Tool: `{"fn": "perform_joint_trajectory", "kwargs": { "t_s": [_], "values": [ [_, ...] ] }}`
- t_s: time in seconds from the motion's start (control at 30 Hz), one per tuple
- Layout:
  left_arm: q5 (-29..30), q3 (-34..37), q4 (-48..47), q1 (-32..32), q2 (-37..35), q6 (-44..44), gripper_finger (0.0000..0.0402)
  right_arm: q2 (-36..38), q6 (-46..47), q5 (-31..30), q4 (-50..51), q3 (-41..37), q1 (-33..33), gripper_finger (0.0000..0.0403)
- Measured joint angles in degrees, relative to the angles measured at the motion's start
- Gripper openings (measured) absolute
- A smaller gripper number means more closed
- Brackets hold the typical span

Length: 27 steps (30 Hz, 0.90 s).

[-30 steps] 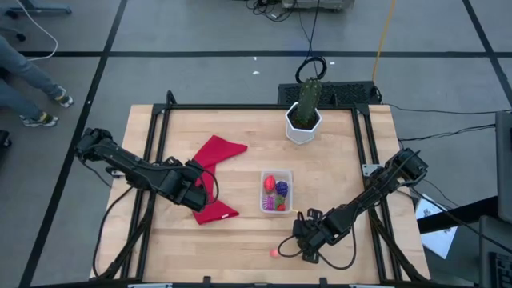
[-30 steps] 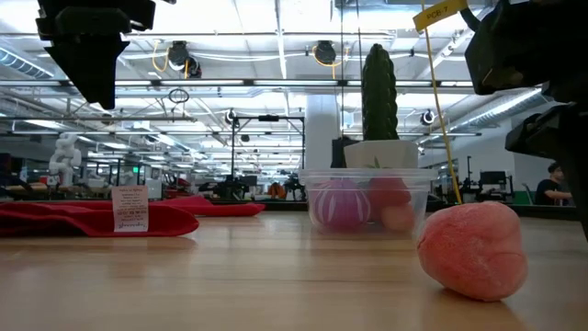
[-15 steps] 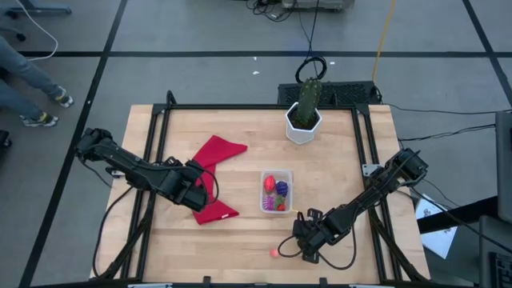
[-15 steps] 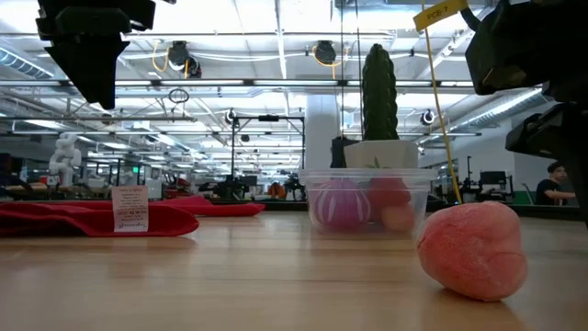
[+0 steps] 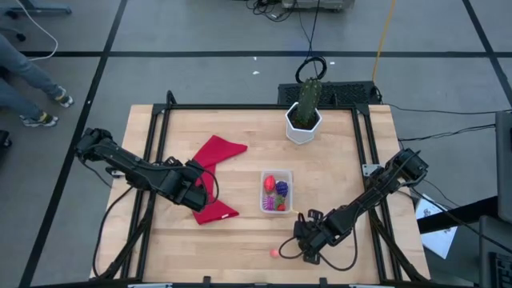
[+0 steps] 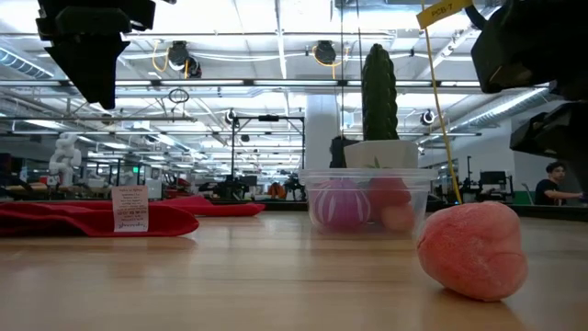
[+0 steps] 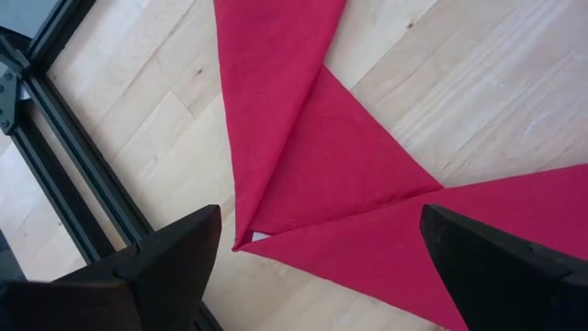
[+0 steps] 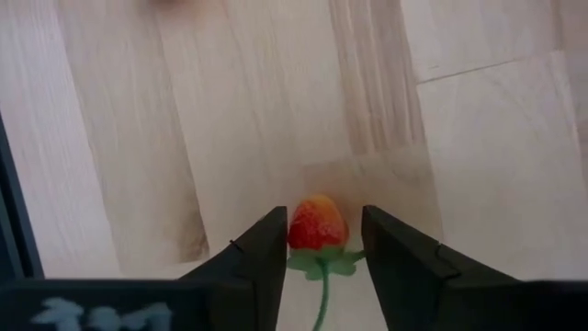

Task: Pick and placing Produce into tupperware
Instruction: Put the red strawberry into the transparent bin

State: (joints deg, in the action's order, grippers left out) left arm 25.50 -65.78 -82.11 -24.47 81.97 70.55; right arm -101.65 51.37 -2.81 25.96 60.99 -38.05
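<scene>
One strawberry [image 8: 317, 223] between part-open right jaws [image 8: 319, 241] on bench [image 5: 240, 232] | peach [image 6: 472, 249] on bench | left jaws [image 7: 317, 253] wide over cloth [image 7: 303, 138]

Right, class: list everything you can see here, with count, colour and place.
wooden table: one, pale, under everything
red cloth: one, folded, left of centre
clear rectangular plastic container: one, see-through, centre of the table
small toy produce pieces: at least three, red, purple, pink, inside the container
pink toy fruit: one, loose near the front edge
red toy strawberry with green stalk: one, at the right hand
white hexagonal pot: one, far side of the table
green cactus-like plant: one, in the pot
person: one, legs only, on the floor beyond the table's left
left hand: open, over the red cloth
right hand: near the front, beside the pink fruit
</scene>
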Motion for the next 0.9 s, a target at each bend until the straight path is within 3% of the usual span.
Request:
{"fn": "perform_joint_trajectory", "kwargs": {
  "t_s": [0.4, 0.9],
  "values": [
    [0.0, 0.0, 0.37, -0.01, 0.0, -0.3, 0.0379, 0.48, 2.01, 2.02, -4.92, -4.5, 0.12, 0.0182],
    [0.04, 0.0, 0.37, -0.01, -0.01, -0.37, 0.0379, 0.7, 1.99, 2.99, -7.69, -6.27, 0.64, 0.0153]
  ]
}}
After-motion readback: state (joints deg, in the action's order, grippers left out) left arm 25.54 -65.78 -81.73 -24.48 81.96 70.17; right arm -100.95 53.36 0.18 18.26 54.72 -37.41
